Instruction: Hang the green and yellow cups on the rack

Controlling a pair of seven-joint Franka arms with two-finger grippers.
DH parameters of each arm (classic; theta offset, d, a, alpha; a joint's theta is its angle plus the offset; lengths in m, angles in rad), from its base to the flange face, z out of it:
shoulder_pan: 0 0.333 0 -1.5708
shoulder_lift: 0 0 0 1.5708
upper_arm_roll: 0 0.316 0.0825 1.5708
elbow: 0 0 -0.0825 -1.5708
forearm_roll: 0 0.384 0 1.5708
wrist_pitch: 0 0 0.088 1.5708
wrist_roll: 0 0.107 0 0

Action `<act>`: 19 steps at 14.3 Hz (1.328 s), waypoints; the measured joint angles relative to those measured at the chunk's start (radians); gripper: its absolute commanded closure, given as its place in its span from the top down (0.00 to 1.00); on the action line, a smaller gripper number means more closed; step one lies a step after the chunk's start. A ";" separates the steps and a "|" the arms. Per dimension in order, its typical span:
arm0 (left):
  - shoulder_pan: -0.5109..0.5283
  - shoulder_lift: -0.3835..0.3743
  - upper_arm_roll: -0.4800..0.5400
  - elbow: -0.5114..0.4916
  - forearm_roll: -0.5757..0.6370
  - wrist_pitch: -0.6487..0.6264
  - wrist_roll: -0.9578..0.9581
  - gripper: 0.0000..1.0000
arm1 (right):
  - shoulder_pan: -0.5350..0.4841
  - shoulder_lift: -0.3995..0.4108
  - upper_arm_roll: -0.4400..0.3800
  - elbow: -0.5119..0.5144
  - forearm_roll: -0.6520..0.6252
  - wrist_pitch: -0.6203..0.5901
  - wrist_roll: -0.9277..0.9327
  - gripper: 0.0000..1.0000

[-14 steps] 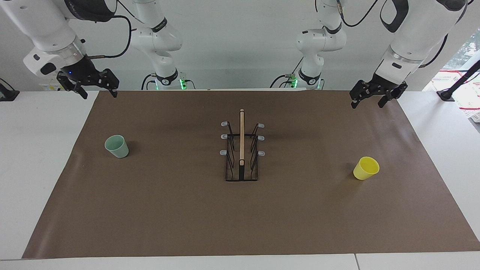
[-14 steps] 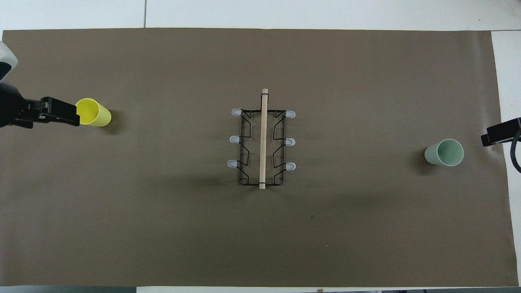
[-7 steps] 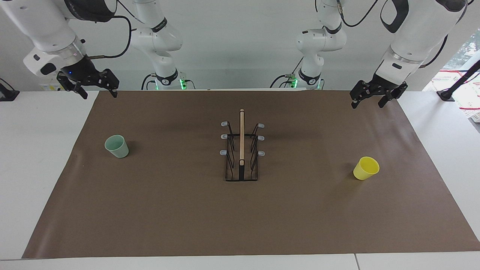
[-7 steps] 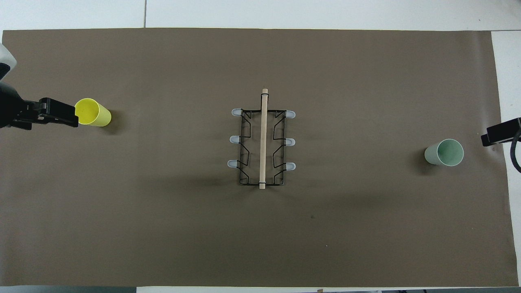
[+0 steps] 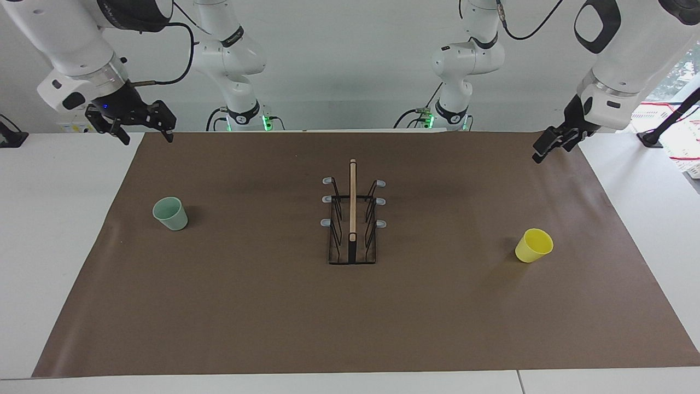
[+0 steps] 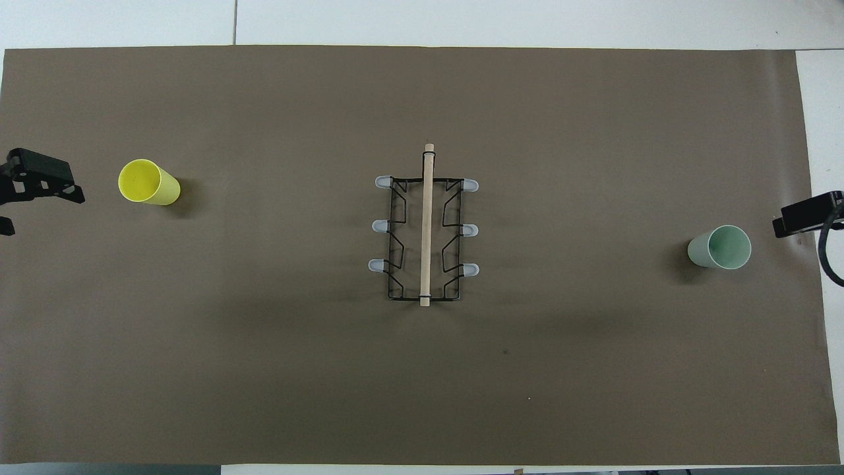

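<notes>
The left gripper (image 5: 547, 149) has turned and drawn back toward its end of the worktop (image 5: 54, 230); its fingers are wide open and hold nothing. It looks to prepare for the bright yellow plastic cup (image 5: 534, 245), upright and empty. The right gripper (image 5: 141, 127) waits, open. The mint green plastic cup (image 5: 170, 213) is empty; the black wire rack (image 5: 353, 219) in the middle holds no cup.
</notes>
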 measured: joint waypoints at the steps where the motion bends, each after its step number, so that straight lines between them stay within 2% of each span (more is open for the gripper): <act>1: 0.033 0.004 0.001 -0.006 -0.020 0.000 -0.013 1.00 | 0.001 0.000 0.000 -0.001 0.000 -0.006 0.000 1.00; 4: 0.105 0.042 0.004 -0.020 -0.047 0.011 -0.159 1.00 | -0.002 0.000 0.000 -0.005 0.000 -0.014 0.000 1.00; 7: 0.147 0.127 0.004 -0.022 -0.142 0.067 -0.302 1.00 | -0.006 0.000 0.000 -0.008 -0.011 -0.016 -0.029 1.00; 10: 0.196 0.227 0.005 -0.024 -0.250 0.123 -0.435 1.00 | 0.051 0.022 0.011 -0.022 -0.153 -0.018 -0.137 1.00; 13: 0.238 0.318 0.005 -0.024 -0.396 0.215 -0.601 1.00 | 0.179 0.132 0.030 -0.048 -0.355 -0.013 -0.163 1.00; 16: 0.289 0.404 0.006 -0.025 -0.526 0.315 -0.698 1.00 | 0.264 0.222 0.040 -0.125 -0.485 0.065 -0.187 1.00; 19: 0.301 0.455 0.004 -0.052 -0.582 0.404 -0.840 1.00 | 0.305 0.239 0.041 -0.222 -0.574 0.113 -0.298 1.00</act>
